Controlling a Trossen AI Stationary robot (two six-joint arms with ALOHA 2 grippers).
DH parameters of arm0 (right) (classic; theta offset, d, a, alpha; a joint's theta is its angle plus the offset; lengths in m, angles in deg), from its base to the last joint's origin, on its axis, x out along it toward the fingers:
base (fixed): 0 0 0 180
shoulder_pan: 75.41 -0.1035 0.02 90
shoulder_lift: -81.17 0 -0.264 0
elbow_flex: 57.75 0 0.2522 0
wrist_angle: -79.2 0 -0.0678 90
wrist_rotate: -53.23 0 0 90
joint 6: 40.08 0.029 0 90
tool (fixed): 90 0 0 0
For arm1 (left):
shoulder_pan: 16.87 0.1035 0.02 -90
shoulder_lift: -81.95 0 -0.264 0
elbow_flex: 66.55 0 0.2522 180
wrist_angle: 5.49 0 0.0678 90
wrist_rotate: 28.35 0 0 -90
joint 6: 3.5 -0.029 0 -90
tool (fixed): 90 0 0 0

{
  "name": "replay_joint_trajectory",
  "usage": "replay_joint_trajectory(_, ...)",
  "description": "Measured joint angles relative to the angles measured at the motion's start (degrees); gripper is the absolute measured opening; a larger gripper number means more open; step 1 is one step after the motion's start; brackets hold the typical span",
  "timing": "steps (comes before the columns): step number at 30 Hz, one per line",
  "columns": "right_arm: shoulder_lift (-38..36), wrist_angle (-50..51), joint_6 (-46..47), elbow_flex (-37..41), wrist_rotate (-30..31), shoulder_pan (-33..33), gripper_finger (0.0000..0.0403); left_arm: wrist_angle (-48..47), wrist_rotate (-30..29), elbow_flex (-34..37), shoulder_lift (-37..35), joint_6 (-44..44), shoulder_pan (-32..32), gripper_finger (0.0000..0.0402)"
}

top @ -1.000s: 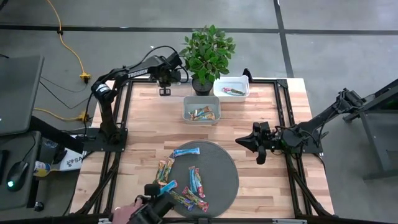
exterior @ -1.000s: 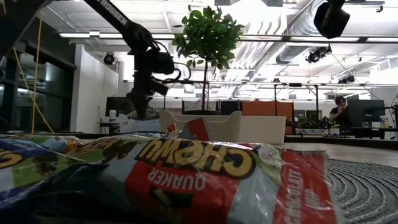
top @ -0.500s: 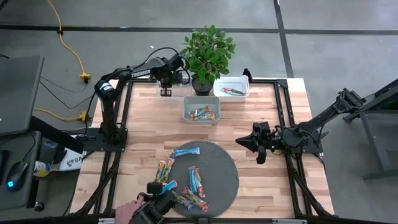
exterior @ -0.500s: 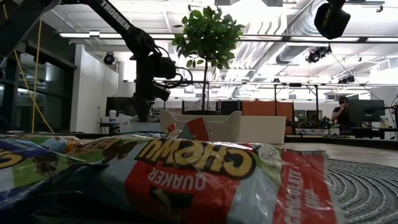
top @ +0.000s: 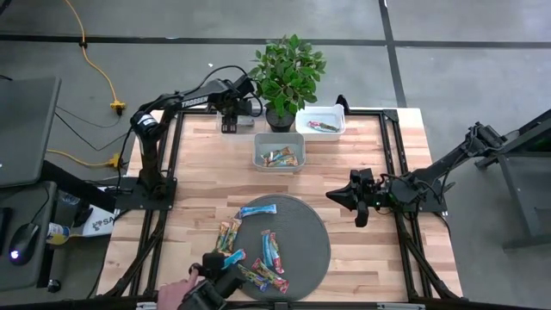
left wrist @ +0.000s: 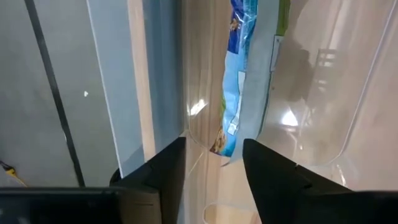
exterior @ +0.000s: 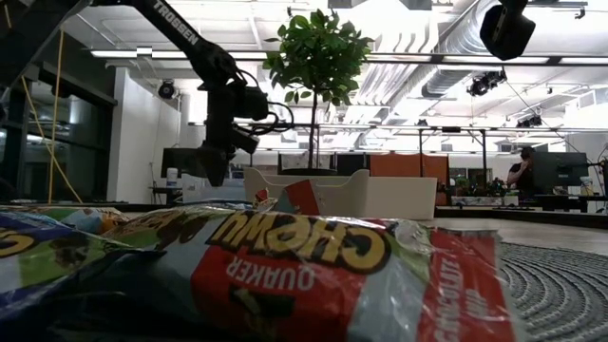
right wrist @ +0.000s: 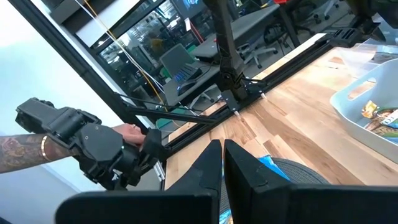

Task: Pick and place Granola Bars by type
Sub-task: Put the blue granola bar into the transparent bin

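My left gripper [top: 230, 125] [exterior: 214, 176] is at the table's far edge, left of the plant. It hangs open above a clear bin [left wrist: 354, 93]. A blue granola bar [left wrist: 239, 93] lies flat on that bin's floor, and one end shows between my fingers without touching them [left wrist: 214, 165]. Several more bars lie on the round grey mat: a blue one [top: 258, 210], yellow-brown ones [top: 228, 234] and mixed ones [top: 273, 250]. Some of these fill the front of the low view [exterior: 294, 256]. My right gripper [top: 331, 196] [right wrist: 222, 165] waits shut above the table, right of the mat.
A clear bin [top: 279, 151] holds yellow-brown bars. A white bin [top: 320, 120] holds a red/pink bar. A potted plant [top: 287, 73] stands at the far edge between them and my left gripper. A person's hand [top: 185, 287] [right wrist: 127, 132] holds a dark device at the near edge.
My left gripper has drifted slightly toward the far edge and the plant, staying above the bin. The person's hand at the near edge has shifted a little toward the mat.
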Motion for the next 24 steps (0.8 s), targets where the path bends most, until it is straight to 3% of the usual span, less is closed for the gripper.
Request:
replay_joint_trajectory(18,-0.10,0.13,-1.48,0.00,-0.05,0.00,0.0000,-1.43,-3.37,0.00,-13.18,1.62,0.42,0.0163)
replay_joint_trajectory(24,-2.04,0.15,-5.37,0.00,1.50,-0.29,0.0000,-4.64,4.20,0.50,-20.87,9.79,2.25,0.0163)
